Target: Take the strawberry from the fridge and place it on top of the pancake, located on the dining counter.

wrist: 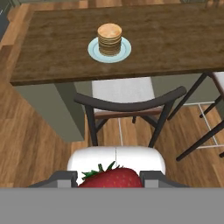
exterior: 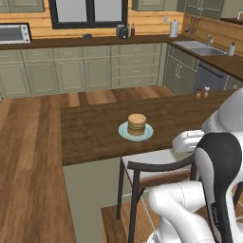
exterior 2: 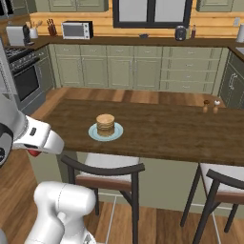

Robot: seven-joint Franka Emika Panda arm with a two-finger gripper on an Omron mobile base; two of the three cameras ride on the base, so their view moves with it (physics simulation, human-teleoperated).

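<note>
A red strawberry (wrist: 114, 177) with green leaves sits between the two fingers of my gripper (wrist: 109, 178), which is shut on it. A bit of the berry's red (exterior 2: 33, 153) shows under the hand in the right base view. The hand is held short of the dining counter (wrist: 52, 48), above a stool. The pancake (wrist: 109, 38) is a tan stack on a pale blue-green plate (wrist: 92, 50) near the counter's near edge, ahead of the gripper. The stack also appears as pancake (exterior: 136, 124) and pancake (exterior 2: 105, 124). The fridge is out of view.
A dark-framed stool (wrist: 127, 105) with a white seat stands between the hand and the counter. A second stool (exterior 2: 219, 181) is to the right. Two small shakers (exterior 2: 210, 106) stand on the counter's far right. The wall worktop with a sink (exterior: 199, 47) runs behind.
</note>
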